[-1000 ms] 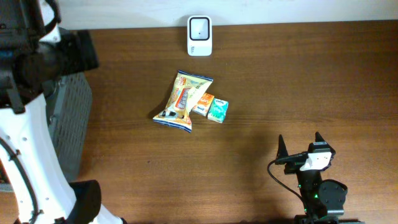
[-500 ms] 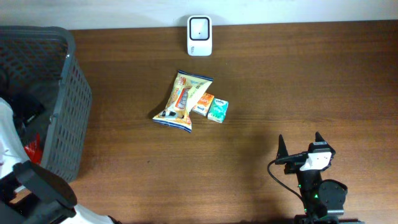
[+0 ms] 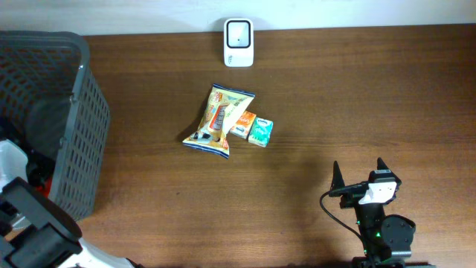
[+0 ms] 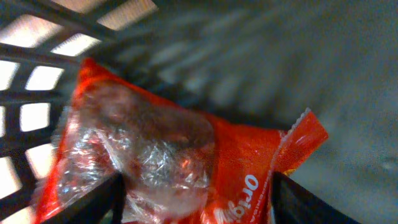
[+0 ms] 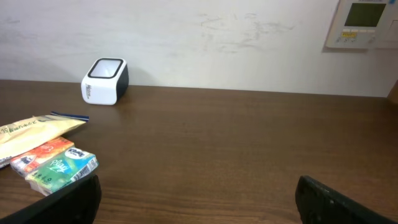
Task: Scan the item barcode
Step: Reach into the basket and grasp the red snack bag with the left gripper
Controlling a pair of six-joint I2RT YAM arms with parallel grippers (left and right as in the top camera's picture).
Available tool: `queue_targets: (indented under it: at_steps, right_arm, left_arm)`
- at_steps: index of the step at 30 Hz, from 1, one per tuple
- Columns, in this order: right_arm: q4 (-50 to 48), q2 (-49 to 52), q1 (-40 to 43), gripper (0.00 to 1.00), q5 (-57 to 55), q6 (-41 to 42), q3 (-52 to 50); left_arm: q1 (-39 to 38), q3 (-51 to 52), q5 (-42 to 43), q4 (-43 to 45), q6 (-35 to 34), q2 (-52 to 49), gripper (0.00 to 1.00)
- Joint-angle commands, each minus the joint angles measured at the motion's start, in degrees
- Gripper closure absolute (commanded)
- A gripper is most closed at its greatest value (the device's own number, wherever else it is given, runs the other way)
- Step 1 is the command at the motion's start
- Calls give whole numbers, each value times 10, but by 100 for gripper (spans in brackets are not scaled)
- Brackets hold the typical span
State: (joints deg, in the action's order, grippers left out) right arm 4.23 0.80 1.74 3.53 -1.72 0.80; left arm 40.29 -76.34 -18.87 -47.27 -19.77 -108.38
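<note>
In the left wrist view a red crinkled snack bag (image 4: 186,162) with a clear window lies on the floor of the grey basket (image 4: 37,74). My left gripper (image 4: 196,199) is down inside the basket, its two dark fingers standing wide on either side of the bag, open. The white barcode scanner (image 3: 239,42) stands at the table's far edge, also in the right wrist view as the scanner (image 5: 106,81). My right gripper (image 3: 361,175) rests near the front right, open and empty.
The grey mesh basket (image 3: 82,126) fills the table's left side, with my left arm (image 3: 15,201) reaching into it. A yellow snack bag (image 3: 219,119), an orange box (image 3: 243,124) and a green tissue pack (image 3: 260,132) lie together mid-table.
My left arm has swung off the basket's top and dropped down into it at the lower left. Its jaws have narrowed somewhat. The right arm has not moved.
</note>
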Motion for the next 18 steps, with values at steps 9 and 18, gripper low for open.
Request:
queue_targets:
  at_steps: [9,18]
  right_arm:
    - [0,-3,2,2,-3,2,-5]
    - [0,-3,2,2,-3,3,-5]
  left_arm:
    - [4,-136,221,-92,-6,-28,100]
    - [-115,-298,467,-58,-1,310,100]
